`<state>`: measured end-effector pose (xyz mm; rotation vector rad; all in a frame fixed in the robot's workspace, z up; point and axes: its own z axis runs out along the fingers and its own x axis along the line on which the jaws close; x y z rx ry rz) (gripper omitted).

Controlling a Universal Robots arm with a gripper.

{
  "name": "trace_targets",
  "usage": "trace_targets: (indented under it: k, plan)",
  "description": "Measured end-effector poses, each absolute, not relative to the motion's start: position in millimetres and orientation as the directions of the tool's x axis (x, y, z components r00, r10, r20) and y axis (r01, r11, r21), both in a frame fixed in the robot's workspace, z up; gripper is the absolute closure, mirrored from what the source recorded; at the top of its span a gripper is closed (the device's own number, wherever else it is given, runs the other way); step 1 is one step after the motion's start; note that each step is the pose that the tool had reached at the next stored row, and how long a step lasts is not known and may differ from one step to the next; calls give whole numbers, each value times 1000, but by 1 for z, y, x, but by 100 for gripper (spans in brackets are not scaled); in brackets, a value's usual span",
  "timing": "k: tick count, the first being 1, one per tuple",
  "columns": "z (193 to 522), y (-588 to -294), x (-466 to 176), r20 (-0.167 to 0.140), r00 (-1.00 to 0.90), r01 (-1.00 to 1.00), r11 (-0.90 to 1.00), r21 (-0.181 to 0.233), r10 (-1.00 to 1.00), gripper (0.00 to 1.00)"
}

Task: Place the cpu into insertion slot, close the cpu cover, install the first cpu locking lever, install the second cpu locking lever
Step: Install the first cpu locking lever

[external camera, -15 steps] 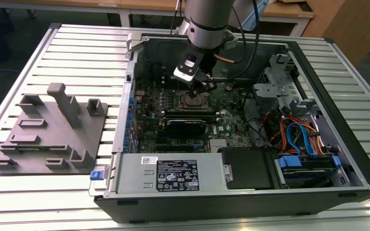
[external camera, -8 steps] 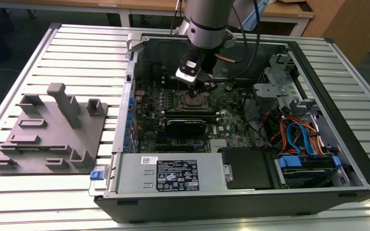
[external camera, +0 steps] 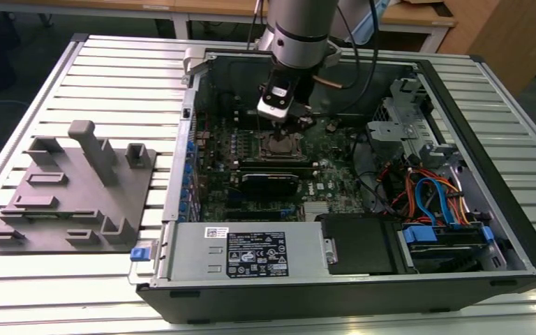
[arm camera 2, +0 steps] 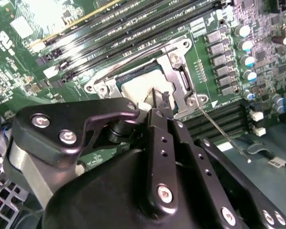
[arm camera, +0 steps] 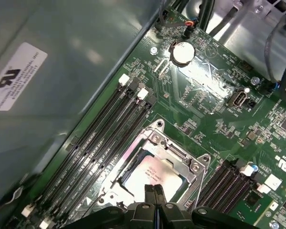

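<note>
The cpu (arm camera: 155, 172) lies in the insertion slot (external camera: 280, 146) on the green board, its dull silver top showing through the window of the cpu cover (arm camera: 181, 155). That cover (arm camera 2: 175, 76) lies flat over the cpu (arm camera 2: 140, 88). My gripper (arm camera: 155, 192) hangs just above the cpu's top, its two black fingers pressed together with nothing between them. It sits right over the socket in both the exterior view (external camera: 285, 129) and the second wrist view (arm camera 2: 159, 101). A thin locking lever (arm camera 2: 224, 131) sticks out sideways from the socket's corner, away from the frame.
The board sits deep inside an open computer case (external camera: 491, 174) with a power supply (external camera: 240, 251) and cable bundles (external camera: 435, 195). Long black memory slots (arm camera: 100, 143) run beside the socket. A grey fixture plate (external camera: 72, 188) lies at the exterior view's left.
</note>
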<state>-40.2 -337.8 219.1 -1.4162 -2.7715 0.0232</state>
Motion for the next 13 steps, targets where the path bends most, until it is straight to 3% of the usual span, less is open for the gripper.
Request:
trace_targets:
  k: [13]
  plan:
    - [237,-338,-41,18,-672,740,672,-25,740,90]
